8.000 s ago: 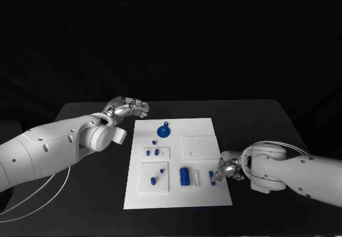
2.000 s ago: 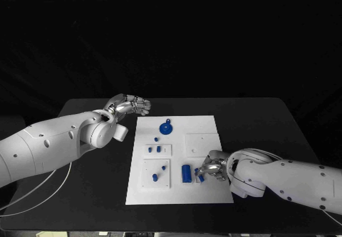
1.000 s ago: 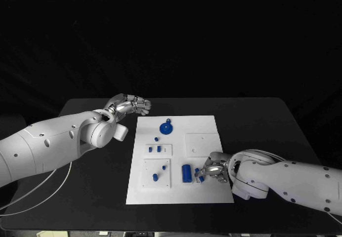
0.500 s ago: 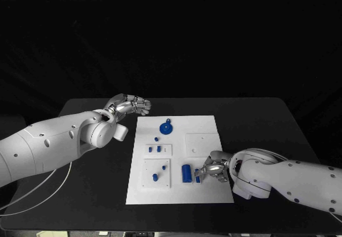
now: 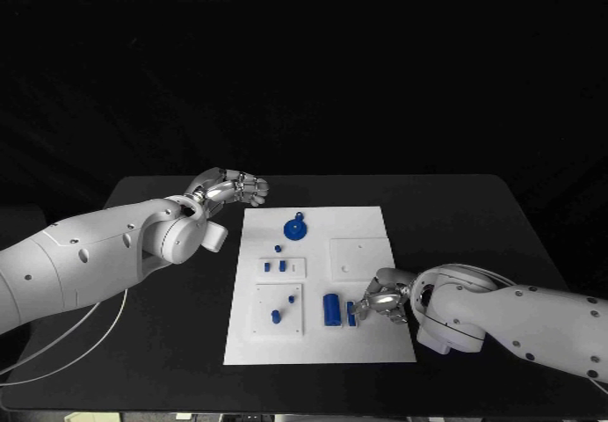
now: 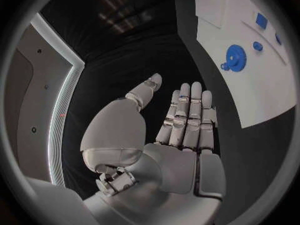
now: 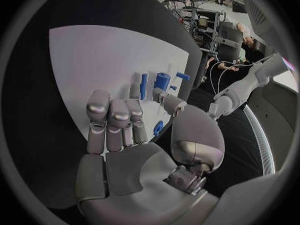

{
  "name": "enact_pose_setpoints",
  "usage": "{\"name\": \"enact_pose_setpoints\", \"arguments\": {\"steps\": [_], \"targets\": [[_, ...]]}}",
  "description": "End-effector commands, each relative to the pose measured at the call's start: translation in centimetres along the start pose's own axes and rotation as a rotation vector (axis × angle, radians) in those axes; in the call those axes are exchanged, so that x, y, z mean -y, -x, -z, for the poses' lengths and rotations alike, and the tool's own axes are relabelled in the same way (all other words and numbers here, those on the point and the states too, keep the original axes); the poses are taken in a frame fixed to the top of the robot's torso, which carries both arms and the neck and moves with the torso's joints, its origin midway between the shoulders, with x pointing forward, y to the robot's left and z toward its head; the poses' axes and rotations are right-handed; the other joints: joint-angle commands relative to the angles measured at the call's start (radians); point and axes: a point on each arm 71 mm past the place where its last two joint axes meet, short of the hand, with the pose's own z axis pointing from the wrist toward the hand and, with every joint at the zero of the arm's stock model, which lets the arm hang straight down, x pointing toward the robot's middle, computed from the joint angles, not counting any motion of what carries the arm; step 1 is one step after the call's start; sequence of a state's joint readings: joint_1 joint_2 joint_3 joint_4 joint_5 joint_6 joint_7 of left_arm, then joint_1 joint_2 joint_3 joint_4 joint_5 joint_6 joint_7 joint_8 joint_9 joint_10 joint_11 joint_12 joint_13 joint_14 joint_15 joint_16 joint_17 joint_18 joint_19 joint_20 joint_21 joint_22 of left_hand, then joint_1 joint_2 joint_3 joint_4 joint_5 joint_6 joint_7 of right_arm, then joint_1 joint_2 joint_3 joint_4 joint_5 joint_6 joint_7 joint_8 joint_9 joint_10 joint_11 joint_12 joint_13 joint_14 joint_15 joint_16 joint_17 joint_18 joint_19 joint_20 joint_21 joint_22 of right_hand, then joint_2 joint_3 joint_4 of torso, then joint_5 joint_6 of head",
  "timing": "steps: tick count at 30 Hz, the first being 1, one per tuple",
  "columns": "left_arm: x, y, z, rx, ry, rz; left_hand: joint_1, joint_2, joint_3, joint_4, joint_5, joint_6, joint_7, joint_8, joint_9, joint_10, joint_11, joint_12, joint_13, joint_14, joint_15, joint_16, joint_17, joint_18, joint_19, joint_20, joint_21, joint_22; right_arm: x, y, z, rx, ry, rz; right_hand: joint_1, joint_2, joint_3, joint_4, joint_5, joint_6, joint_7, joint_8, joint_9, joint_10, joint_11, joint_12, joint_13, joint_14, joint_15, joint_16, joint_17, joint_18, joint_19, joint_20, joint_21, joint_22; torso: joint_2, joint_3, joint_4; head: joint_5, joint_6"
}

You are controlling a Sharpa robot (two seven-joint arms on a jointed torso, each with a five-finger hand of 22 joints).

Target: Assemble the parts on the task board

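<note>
- the task board [image 5: 355,352] lies in the middle of the black table [image 5: 481,220], and by my reading the assembly is only partly done: a few small blue parts stand in the white sub-plates at the left of the board, others lie loose.
- the blue gear [image 5: 293,230] rests near the board's far end; the blue cylinder [image 5: 330,309] lies near its near right part, with a slim blue bar [image 5: 351,313] just beside it.
- the right hand [image 5: 380,302] hangs over the board's right edge, just beside that bar; its wrist view shows a small blue part [image 7: 158,127] lying on the board below, not held.
- where that part belongs i cannot tell; seating it looks like the step in hand.
- the left hand [image 5: 229,190] waits off the board's far left corner, fingers straight and side by side, holding nothing, near the gear but apart from it.
</note>
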State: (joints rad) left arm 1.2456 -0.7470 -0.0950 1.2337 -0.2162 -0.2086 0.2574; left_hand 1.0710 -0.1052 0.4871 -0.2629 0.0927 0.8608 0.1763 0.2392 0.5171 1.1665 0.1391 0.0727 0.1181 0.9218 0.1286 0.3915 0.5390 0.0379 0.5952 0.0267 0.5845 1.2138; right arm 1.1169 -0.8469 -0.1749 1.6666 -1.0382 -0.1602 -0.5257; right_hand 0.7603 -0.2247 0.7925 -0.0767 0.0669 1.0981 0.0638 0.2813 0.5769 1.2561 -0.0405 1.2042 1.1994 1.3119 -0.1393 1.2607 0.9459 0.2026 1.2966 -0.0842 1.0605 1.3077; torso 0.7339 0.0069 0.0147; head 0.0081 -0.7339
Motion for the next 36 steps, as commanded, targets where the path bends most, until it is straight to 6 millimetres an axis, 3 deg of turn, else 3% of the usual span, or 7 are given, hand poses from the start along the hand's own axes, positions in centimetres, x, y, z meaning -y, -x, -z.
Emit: {"name": "enact_pose_setpoints", "arguments": {"steps": [1, 3, 7, 10, 14, 20, 36], "targets": [[0.1, -0.1, 0.0, -0.012, -0.009, 0.004, -0.003, 0.000, 0.001, 0.003, -0.002, -0.008, 0.000, 0.007, -0.001, -0.007, -0.001, 0.000, -0.001, 0.005, 0.001, -0.005, 0.001, 0.003, 0.004, 0.002, -0.005, 0.002, -1.0, -0.2, 0.1, 0.000, 0.087, 0.048, 0.019, 0.006, -0.014, -0.028, 0.012, -0.005, 0.005, -0.003, 0.002, 0.007, -0.001, 0.003, 0.002, 0.000, -0.007, -0.003, 0.001, 0.059, -0.003, -0.005, 0.000, 0.012, 0.000, 0.0004, -0.0006, 0.000, 0.001], [0.1, -0.1, -0.1, -0.012, -0.009, 0.004, -0.003, 0.000, 0.001, 0.003, -0.002, -0.008, 0.000, 0.007, -0.001, -0.007, -0.001, 0.000, -0.001, 0.005, 0.001, -0.005, 0.001, 0.003, 0.004, 0.002, -0.005, 0.002, -1.5, -0.2, 0.2, 0.013, 0.111, 0.071, 0.025, 0.030, -0.055, -0.066, 0.025, -0.006, 0.005, -0.001, 0.004, 0.007, 0.001, 0.004, 0.003, -0.001, -0.006, -0.003, 0.002, 0.059, -0.005, -0.004, 0.001, 0.013, 0.000, 0.0007, -0.0004, 0.000, 0.001], [0.1, -0.1, 0.0, -0.013, -0.009, 0.004, -0.003, 0.000, 0.001, 0.003, -0.002, -0.008, 0.000, 0.007, -0.001, -0.007, -0.001, 0.000, -0.001, 0.005, 0.001, -0.005, 0.001, 0.003, 0.004, 0.002, -0.005, 0.002, -2.9, 0.0, 0.4, 0.063, 0.176, 0.167, 0.075, 0.041, -0.095, -0.144, 0.011, -0.005, 0.005, 0.001, 0.007, 0.009, -0.002, 0.004, 0.004, -0.001, -0.007, -0.003, 0.002, 0.059, -0.007, -0.004, 0.002, 0.013, 0.000, 0.0006, 0.0011, 0.000, 0.002], [0.1, -0.1, 0.0, -0.013, -0.009, 0.004, -0.003, 0.000, 0.001, 0.003, -0.002, -0.008, 0.000, 0.007, -0.001, -0.007, -0.001, 0.000, -0.001, 0.006, 0.001, -0.005, 0.002, 0.003, 0.004, 0.002, -0.006, 0.002, -3.7, -0.1, 0.7, 0.094, 0.218, 0.234, 0.099, 0.030, -0.108, -0.167, -0.011, -0.002, 0.004, 0.001, 0.007, 0.011, -0.002, 0.003, 0.003, -0.001, -0.007, -0.004, 0.001, 0.059, -0.008, -0.003, 0.000, 0.012, 0.000, -0.0001, 0.0013, 0.001, 0.001], [0.1, -0.1, 0.0, -0.014, -0.009, 0.004, -0.002, 0.000, 0.001, 0.003, -0.002, -0.008, -0.001, 0.007, -0.001, -0.007, -0.001, 0.000, -0.001, 0.006, 0.001, -0.005, 0.002, 0.003, 0.004, 0.002, -0.006, 0.002, -4.3, -0.3, 0.7, 0.113, 0.243, 0.301, 0.122, 0.006, -0.114, -0.174, -0.016, 0.002, 0.003, 0.003, 0.007, 0.016, -0.003, 0.004, 0.004, 0.000, -0.008, -0.004, 0.001, 0.059, -0.005, -0.002, -0.001, 0.010, 0.000, -0.0007, 0.0006, 0.002, 0.000], [0.1, -0.1, 0.0, -0.015, -0.009, 0.004, -0.002, 0.000, 0.001, 0.003, -0.002, -0.008, -0.001, 0.008, -0.001, -0.007, -0.001, 0.000, -0.001, 0.006, 0.001, -0.006, 0.002, 0.003, 0.004, 0.002, -0.006, 0.003, -5.1, -0.5, 0.9, 0.142, 0.264, 0.402, 0.133, -0.010, -0.121, -0.170, -0.018, 0.005, 0.002, 0.005, 0.010, 0.022, -0.005, 0.008, 0.008, 0.001, -0.009, -0.003, 0.001, 0.059, -0.003, -0.001, 0.000, 0.009, 0.000, -0.0007, 0.0002, 0.002, -0.001], [0.1, -0.2, 0.0, -0.018, -0.008, 0.005, -0.002, 0.001, 0.001, 0.003, -0.002, -0.007, -0.001, 0.008, -0.001, -0.006, -0.001, 0.000, -0.001, 0.006, 0.001, -0.006, 0.003, 0.003, 0.004, 0.002, -0.007, 0.003, -6.5, -0.9, 0.9, 0.241, 0.273, 0.600, 0.130, -0.012, -0.160, -0.165, -0.018, 0.016, -0.002, 0.012, 0.015, 0.036, -0.008, 0.018, 0.018, 0.000, -0.011, -0.001, 0.002, 0.059, -0.003, 0.002, 0.001, 0.010, 0.000, -0.0002, 0.0006, 0.003, -0.004]]}}
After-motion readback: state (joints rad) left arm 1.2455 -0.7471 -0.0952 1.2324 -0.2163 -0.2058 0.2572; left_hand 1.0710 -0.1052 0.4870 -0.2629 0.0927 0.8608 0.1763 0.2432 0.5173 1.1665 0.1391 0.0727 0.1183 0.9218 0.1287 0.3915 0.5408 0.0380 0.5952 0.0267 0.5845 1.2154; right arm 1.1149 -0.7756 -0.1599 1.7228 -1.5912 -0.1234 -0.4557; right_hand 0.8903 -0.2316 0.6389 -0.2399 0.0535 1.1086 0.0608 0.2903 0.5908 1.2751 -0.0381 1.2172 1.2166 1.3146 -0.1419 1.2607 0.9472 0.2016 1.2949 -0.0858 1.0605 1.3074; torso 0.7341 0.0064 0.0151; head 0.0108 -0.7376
